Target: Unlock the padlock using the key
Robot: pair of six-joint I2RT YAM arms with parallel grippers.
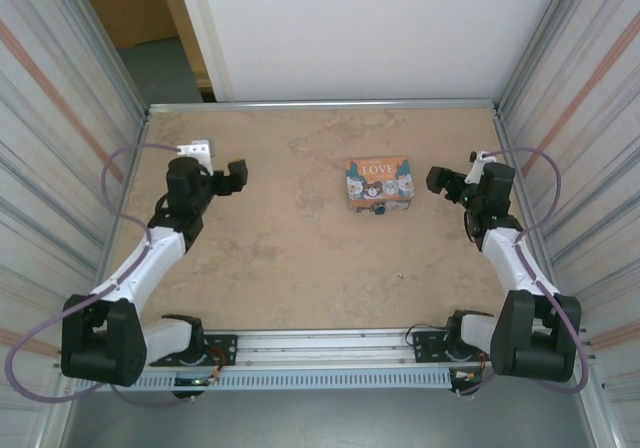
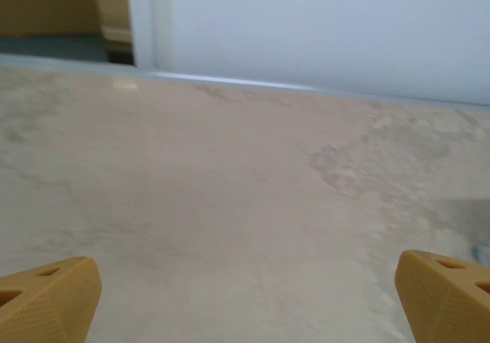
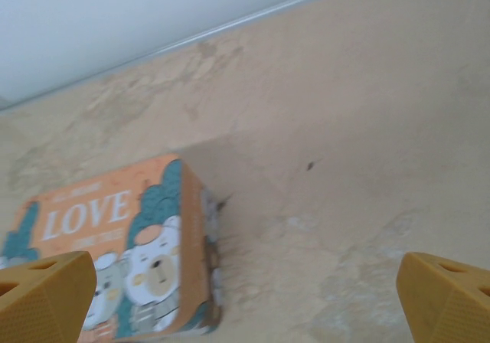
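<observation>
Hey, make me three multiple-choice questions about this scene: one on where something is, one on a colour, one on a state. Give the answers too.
1. Where is the padlock? A) at the near side of the LOVE box; B) on the box's lid; C) in a far corner.
2. What colour are the fingertips of the right hand? A) green; B) yellow-orange; C) black.
3. How is the left hand? A) shut on the box; B) shut on the padlock; C) open, empty.
Answers: A, the top view shows it at the box's near edge; B, the wrist view shows yellow-orange tips; C, its tips stand wide apart over bare table.
</observation>
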